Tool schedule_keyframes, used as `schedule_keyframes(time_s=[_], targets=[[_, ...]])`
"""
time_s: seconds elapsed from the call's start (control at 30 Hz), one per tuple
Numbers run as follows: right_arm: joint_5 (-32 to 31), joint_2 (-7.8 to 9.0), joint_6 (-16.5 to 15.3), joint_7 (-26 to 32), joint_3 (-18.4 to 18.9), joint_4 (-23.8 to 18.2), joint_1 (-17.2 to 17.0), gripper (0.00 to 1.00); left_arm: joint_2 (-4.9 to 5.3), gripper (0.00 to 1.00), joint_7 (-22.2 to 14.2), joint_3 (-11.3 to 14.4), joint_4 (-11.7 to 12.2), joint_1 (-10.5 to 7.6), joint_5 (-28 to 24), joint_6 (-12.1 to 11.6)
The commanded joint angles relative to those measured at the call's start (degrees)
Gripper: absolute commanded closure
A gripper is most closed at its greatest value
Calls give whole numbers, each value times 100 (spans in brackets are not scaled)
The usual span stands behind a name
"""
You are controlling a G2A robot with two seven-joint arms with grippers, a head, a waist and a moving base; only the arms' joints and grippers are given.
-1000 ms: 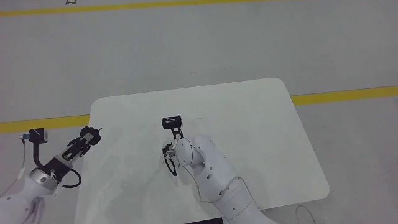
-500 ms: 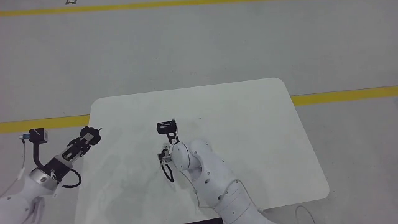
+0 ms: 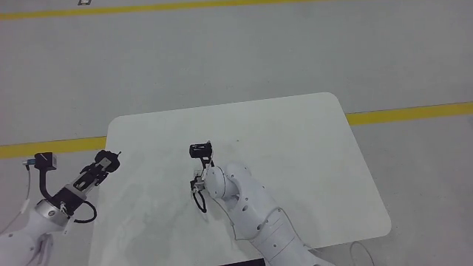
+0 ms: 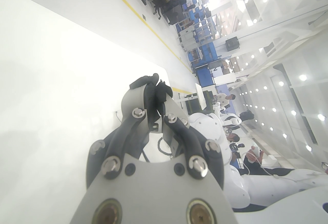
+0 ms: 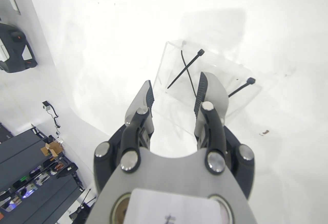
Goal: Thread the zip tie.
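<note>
The right gripper [image 5: 175, 81] hangs over a clear tray [image 5: 161, 66] on the white table [image 3: 295, 140], its jaws spread with nothing between them. Inside the tray two black zip ties [image 5: 186, 67] lie crossed, and a third tie [image 5: 241, 87] lies near them, partly hidden behind the gripper. The left gripper [image 4: 156, 84] sits at the table's left edge, pads pressed together, well apart from the tray.

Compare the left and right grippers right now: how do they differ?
The left gripper is shut; the right gripper is open. The left gripper sits near the edge of the table; the right gripper hangs above the clear tray of zip ties. Both look built alike.
</note>
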Motion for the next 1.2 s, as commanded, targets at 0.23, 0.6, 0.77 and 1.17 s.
schedule_keyframes(time_s=[0.23, 0.6, 0.77, 1.17], targets=[[-90, -77, 0, 25, 46, 211, 113, 70, 0, 100, 0, 0, 0, 0, 0, 0], [-196, -28, 0, 40, -28, -51, 28, 69, 0, 100, 0, 0, 0, 0, 0, 0], [-294, 19, 0, 100, -16, -211, -59, 73, 0, 100, 0, 0, 0, 0, 0, 0], [-439, 129, 0, 257, 13, -588, -278, 80, 0, 100, 0, 0, 0, 0, 0, 0]])
